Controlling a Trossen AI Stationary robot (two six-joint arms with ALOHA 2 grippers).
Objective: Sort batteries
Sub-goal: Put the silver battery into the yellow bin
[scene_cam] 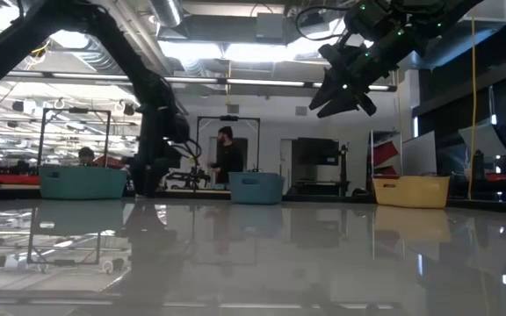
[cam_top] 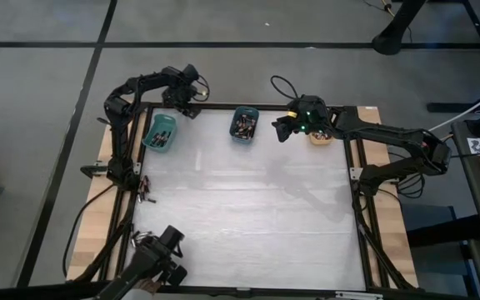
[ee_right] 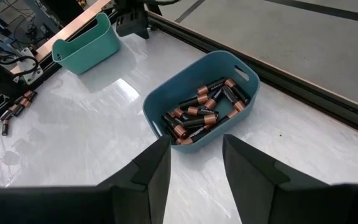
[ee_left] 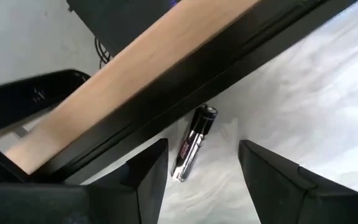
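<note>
Right gripper (cam_top: 283, 127) hangs open above the table, between the blue bin (cam_top: 244, 123) and the orange bin (cam_top: 320, 137).
Batteries (ee_right: 201, 112) fill the blue bin; the left gripper (ee_left: 201, 171) is open too, low over a lone battery (ee_left: 193, 142) by the table's edge frame (ee_left: 185, 87), beside the teal bin (cam_top: 160, 132).

Black copper-banded batteries (ee_right: 202, 113) heaped in blue bin, one, possibly scuffed, lying by table's edge
</note>
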